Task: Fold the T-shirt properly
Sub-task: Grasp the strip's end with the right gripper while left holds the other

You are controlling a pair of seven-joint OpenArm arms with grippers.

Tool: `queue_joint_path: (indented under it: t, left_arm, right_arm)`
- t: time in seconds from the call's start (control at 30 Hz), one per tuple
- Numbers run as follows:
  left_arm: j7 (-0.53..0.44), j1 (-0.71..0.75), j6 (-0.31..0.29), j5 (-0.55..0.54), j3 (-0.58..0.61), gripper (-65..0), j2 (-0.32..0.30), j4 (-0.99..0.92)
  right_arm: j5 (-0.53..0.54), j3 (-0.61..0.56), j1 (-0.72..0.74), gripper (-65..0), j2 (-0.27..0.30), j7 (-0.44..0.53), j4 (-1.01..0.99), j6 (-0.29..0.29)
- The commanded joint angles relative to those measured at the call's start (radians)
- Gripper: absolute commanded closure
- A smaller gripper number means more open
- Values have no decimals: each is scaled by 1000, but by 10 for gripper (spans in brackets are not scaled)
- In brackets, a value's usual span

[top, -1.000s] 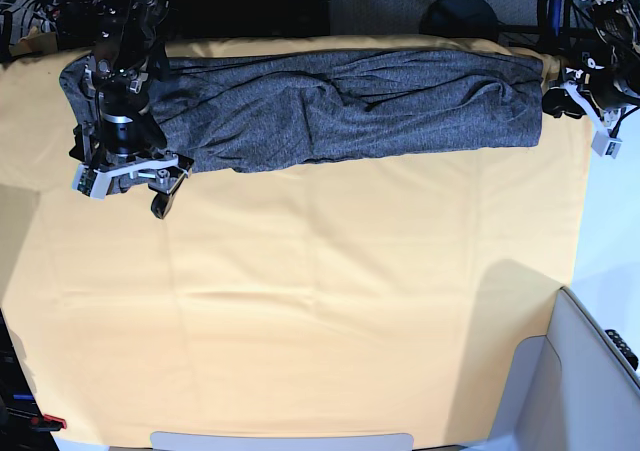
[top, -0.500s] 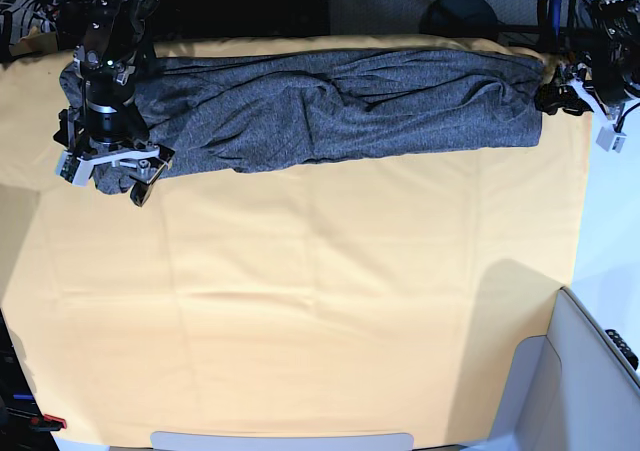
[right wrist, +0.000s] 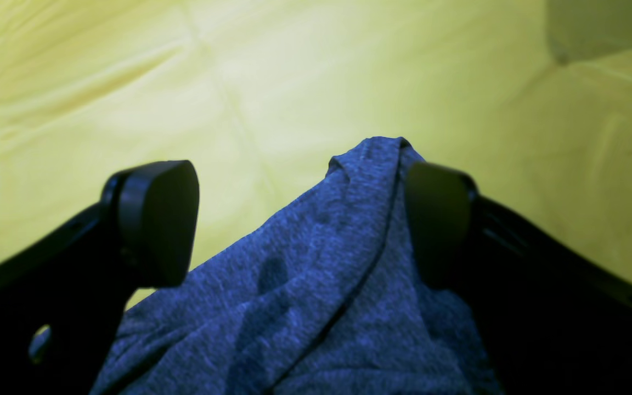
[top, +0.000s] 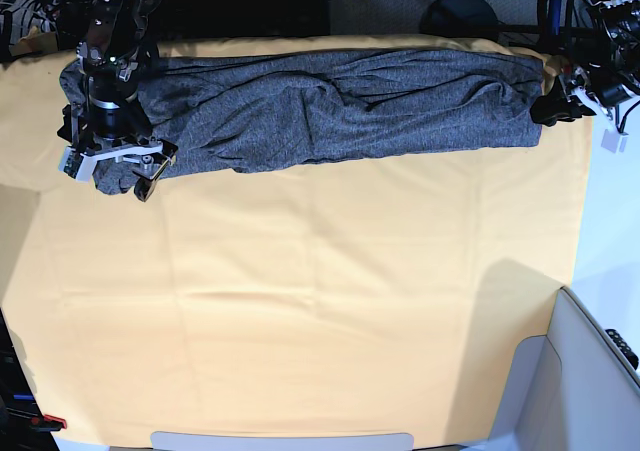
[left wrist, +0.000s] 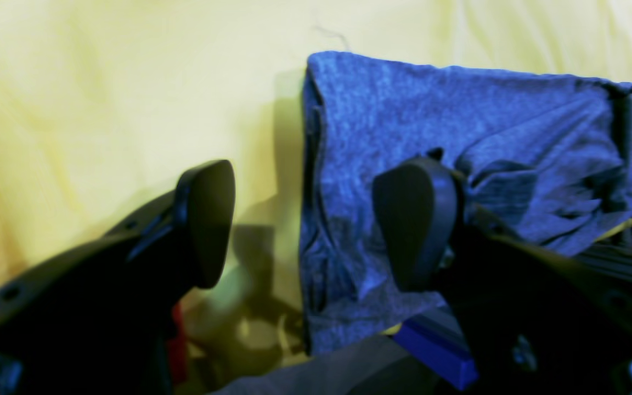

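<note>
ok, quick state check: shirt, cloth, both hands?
T-shirt: folded into a long wrinkled band along the far edge of the cloth, lying flat, not lifted.
yellow cloth: spread under the shirt, lightly creased.
left hand: open, fingers astride the shirt's end edge, one finger over the fabric, one over the cloth.
right hand: open, over the shirt's other end, fabric between the fingers, not pinched.

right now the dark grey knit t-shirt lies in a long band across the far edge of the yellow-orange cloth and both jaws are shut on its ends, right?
Not quite: both sets of jaws stand open, as the two wrist views show. The dark grey knit T-shirt does lie banded across the yellow-orange cloth's far edge.
</note>
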Motion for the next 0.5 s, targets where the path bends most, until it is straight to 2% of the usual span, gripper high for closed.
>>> queue_joint_path:
  t: [0.0, 0.47]
  left_arm:
    - [21, 6, 6, -14, -7, -421, -21, 7]
    - [21, -14, 6, -21, 2, -421, -25, 14]
  right_arm:
    - [1, 2, 1, -575, 5, 29, 16, 2]
    - [1, -4, -4, -575, -11, 26, 13, 2]
